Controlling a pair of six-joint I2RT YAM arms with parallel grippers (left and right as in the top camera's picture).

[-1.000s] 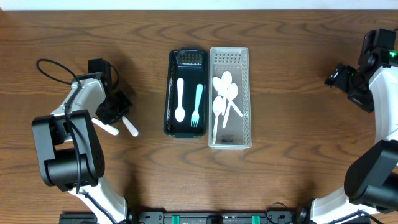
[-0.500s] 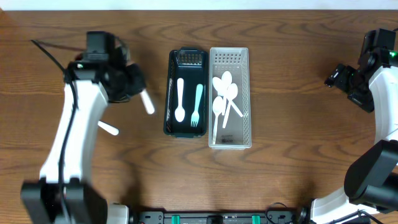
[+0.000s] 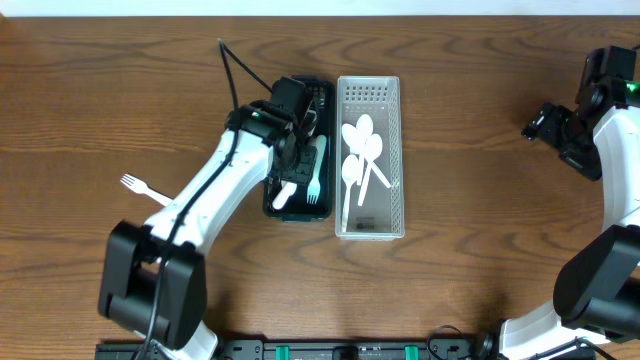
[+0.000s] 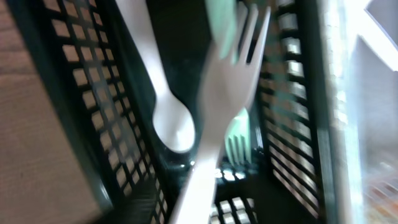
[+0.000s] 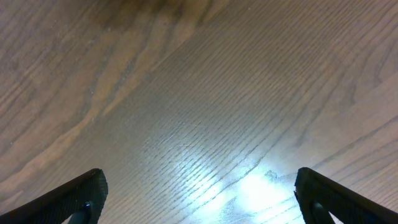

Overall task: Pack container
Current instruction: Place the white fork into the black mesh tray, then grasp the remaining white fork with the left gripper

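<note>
Since the earlier frame, the left arm has been swung from the left edge of the surface (image 3: 480, 250) to the middle, above the black basket (image 3: 300, 90). A white fork (image 4: 217, 106) is being let go by the left tool (image 3: 290, 160). Its jaws are not shown, but they are judged to be opening. The basket lies directly beneath, and the fork's long axis is set only slightly askew to the basket's, so no further lowering is called for. A spoon (image 4: 171, 118) and a teal fork (image 3: 317, 165) are held in it already. White spoons (image 3: 360, 150) are held in the clear basket (image 3: 368, 90) alongside. A loose fork (image 3: 143, 187) is left near the left edge. The right tool (image 5: 199, 199) is kept wide open, empty, by the right edge.
</note>
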